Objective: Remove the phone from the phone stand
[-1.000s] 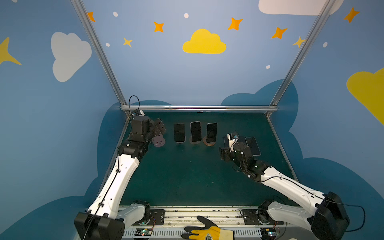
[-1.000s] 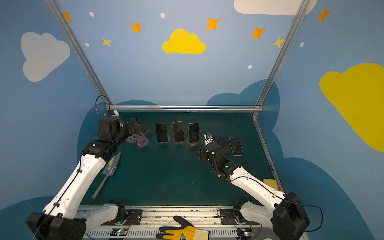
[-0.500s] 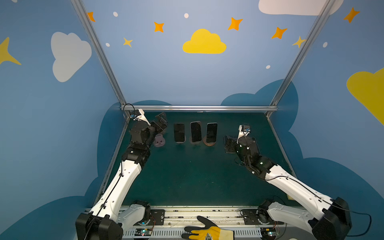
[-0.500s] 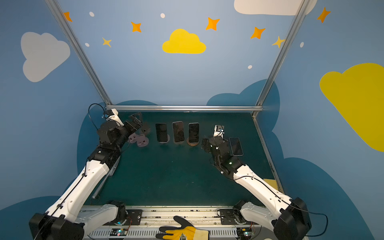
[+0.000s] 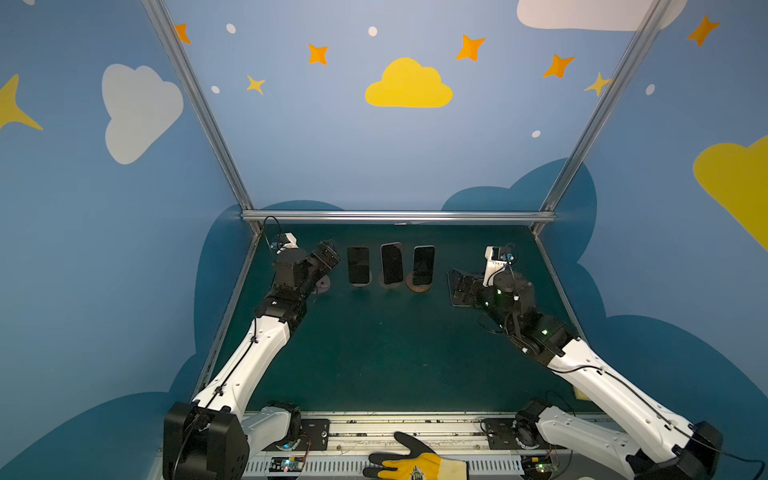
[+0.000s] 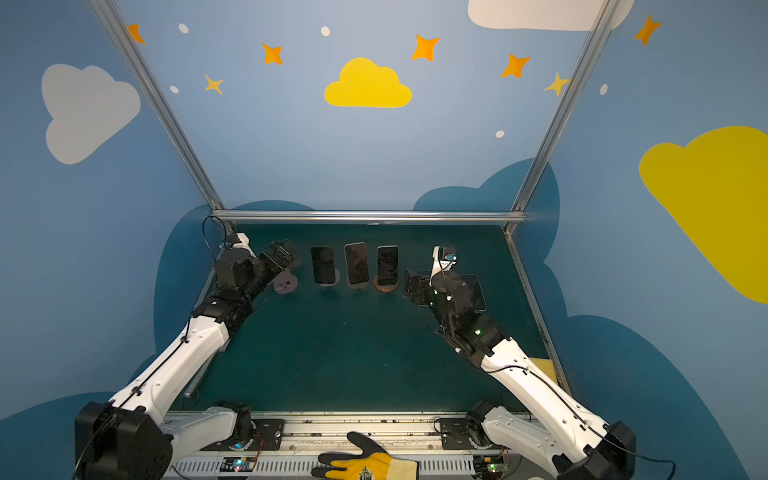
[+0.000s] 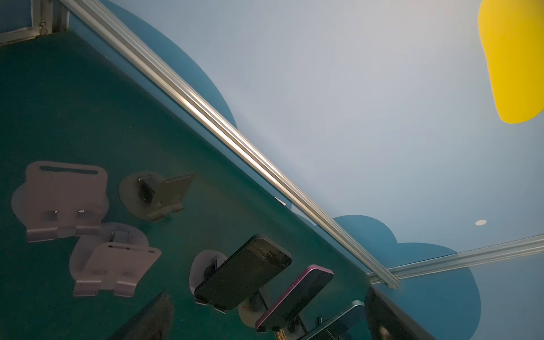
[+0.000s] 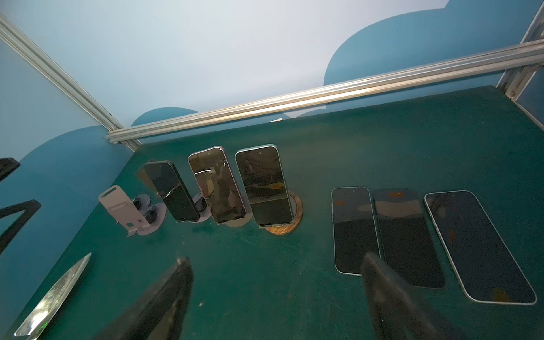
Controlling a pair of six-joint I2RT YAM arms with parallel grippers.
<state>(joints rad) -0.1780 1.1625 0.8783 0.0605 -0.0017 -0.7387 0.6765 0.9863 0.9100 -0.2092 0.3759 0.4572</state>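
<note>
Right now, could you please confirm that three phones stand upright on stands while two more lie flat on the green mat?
Not quite: three flat phones lie on the green mat, not two, as the right wrist view shows. The three upright phones on stands are as you say.

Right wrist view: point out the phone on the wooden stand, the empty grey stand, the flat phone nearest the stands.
Phone on the wooden stand (image 8: 263,185): right wrist view, screen centre.
Empty grey stand (image 8: 118,207): right wrist view, back plate.
Flat phone nearest the stands (image 8: 354,228): right wrist view, screen centre.
</note>
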